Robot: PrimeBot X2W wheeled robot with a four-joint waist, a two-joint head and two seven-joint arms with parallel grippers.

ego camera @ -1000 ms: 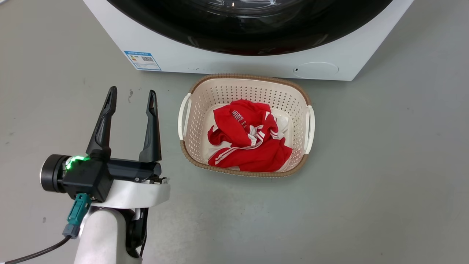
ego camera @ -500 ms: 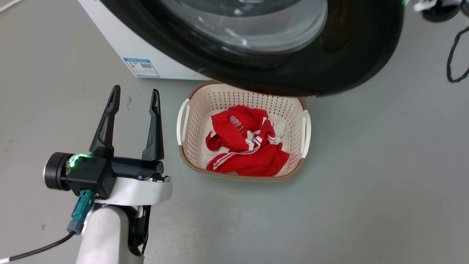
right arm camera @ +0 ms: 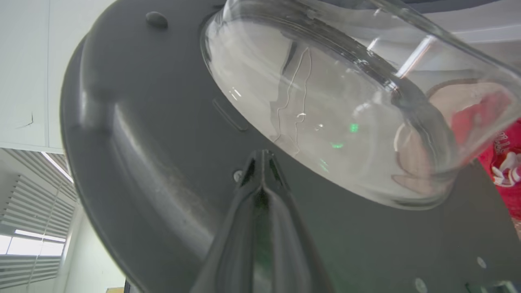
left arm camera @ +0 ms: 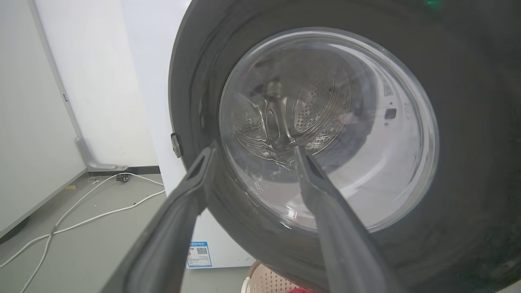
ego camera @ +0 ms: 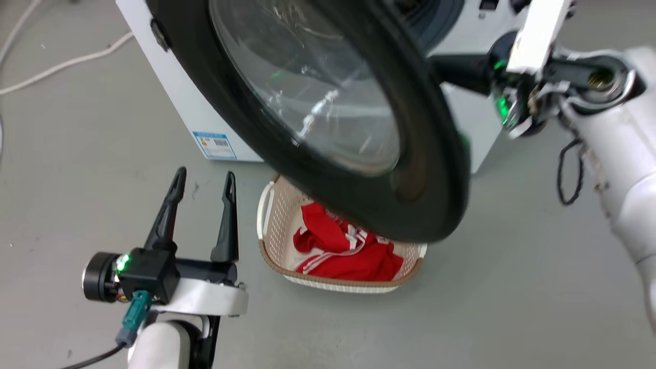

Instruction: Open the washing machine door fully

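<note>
Standing half open, the door (ego camera: 430, 169) hangs from a hinge on the left side of the washing machine (ego camera: 169, 102). Its free edge is swung out to the near right, over the basket (ego camera: 266, 205) of red clothes (ego camera: 348, 253). The right gripper (right arm camera: 260, 162) is behind that free edge, facing the door's inner side. Its two fingers are pressed together with nothing between them, tips at the dark rim beside the glass bowl; I cannot confirm contact. The door therefore lies near and left of it, so a push that way would likely swing it wider. The left gripper (ego camera: 205, 177), fingers spread and empty, sits at the near left, facing the door's outer side.
</note>
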